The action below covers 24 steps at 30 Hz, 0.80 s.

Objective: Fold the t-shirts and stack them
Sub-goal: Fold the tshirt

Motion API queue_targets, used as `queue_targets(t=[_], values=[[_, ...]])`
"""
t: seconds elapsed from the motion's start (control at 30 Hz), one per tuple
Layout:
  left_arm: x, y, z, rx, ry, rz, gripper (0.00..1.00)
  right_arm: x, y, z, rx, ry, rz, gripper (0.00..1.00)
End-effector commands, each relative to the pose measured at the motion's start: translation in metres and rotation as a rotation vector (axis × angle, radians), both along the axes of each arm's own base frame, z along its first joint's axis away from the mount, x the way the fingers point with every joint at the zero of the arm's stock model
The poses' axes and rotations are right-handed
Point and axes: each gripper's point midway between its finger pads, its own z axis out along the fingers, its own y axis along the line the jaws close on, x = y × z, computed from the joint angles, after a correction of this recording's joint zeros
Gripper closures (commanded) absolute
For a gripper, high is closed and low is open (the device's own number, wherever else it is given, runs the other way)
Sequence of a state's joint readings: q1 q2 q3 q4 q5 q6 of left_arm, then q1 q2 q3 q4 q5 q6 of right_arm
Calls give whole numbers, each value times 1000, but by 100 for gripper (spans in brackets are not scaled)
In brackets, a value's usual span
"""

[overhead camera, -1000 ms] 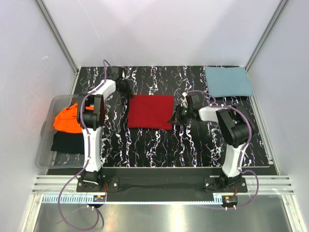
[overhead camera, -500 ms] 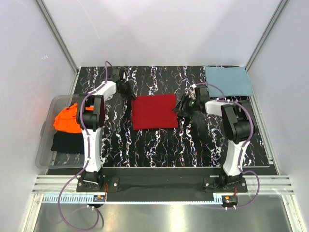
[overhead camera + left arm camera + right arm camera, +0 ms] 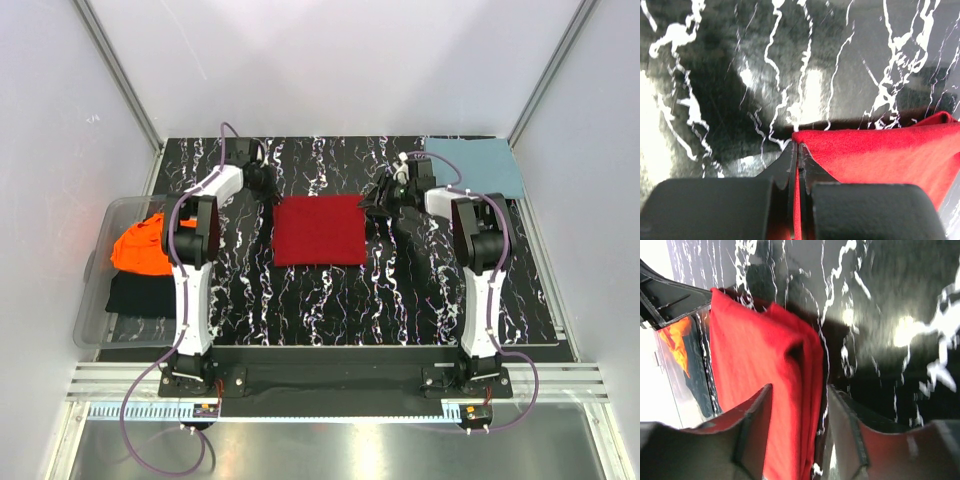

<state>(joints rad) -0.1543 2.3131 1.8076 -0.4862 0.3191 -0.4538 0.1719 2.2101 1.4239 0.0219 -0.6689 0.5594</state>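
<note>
Bare table (image 3: 330,310) lies toward 6 o'clock; the far half is crowded.
The red t-shirt (image 3: 318,229) fills the middle, with the left pincer (image 3: 798,147) clamped on its 11 o'clock corner and the right pincer (image 3: 800,390) gaping at its 1 o'clock corner. The teal t-shirt (image 3: 475,168) covers the table's 1 o'clock corner. A bin (image 3: 92,300) holding the orange t-shirt (image 3: 138,248) blocks 9 o'clock.

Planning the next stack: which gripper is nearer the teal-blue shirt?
Right. The right gripper is at the right edge of the red shirt, toward the teal-blue shirt; the left gripper holds the red shirt at its opposite edge.
</note>
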Motion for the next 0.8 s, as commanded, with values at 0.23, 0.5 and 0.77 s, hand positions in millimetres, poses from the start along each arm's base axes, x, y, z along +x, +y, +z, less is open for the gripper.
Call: queue_targets(t=[0.23, 0.5, 0.77], values=[[10, 9, -27, 60, 20, -2, 100, 43, 9, -8, 66, -40, -31, 79], [18, 21, -27, 108, 7, 35, 100, 40, 5, -33, 82, 24, -123, 92], [20, 14, 2, 63, 1, 22, 78, 30, -1, -8, 51, 23, -137, 50]])
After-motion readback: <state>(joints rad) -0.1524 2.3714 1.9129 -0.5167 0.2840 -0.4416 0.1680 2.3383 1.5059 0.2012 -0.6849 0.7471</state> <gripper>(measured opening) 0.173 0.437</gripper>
